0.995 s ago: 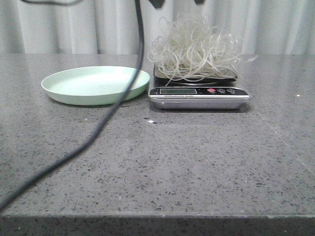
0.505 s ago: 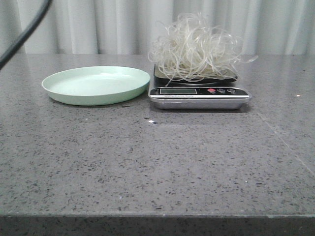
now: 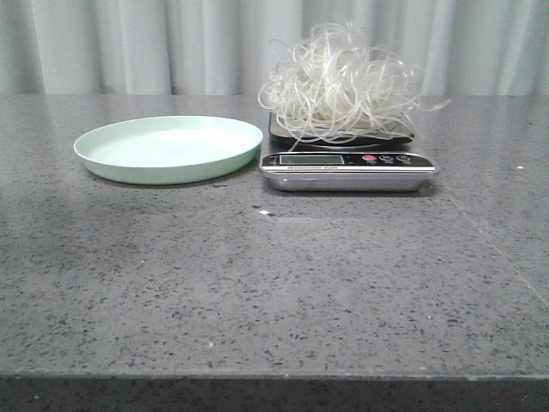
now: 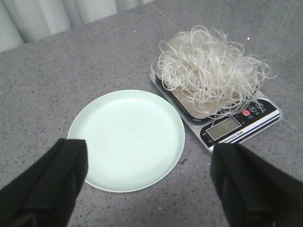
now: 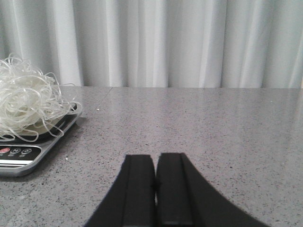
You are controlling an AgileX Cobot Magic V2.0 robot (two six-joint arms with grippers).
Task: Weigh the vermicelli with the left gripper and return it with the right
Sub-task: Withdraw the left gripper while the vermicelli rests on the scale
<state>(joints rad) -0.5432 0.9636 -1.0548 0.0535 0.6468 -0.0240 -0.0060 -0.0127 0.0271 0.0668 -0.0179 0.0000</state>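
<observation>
The vermicelli (image 3: 339, 84), a fluffy tangle of whitish strands, sits on the silver and black kitchen scale (image 3: 347, 168) at the back middle of the table. It also shows in the left wrist view (image 4: 210, 71) and the right wrist view (image 5: 28, 104). The pale green plate (image 3: 168, 148) lies empty to the left of the scale. My left gripper (image 4: 149, 182) is open and empty, above the table in front of the plate (image 4: 128, 139). My right gripper (image 5: 156, 170) is shut and empty, low over the table to the right of the scale (image 5: 28, 153). Neither gripper shows in the front view.
A grey speckled stone table (image 3: 274, 283) carries everything. A pale curtain (image 3: 171, 43) hangs behind the table's far edge. The table's front edge runs along the bottom of the front view.
The left arm's black cable crossed the front view a second ago, was at the top left corner half a second ago, and is now out of view. Vermicelli, scale and plate have not moved.
</observation>
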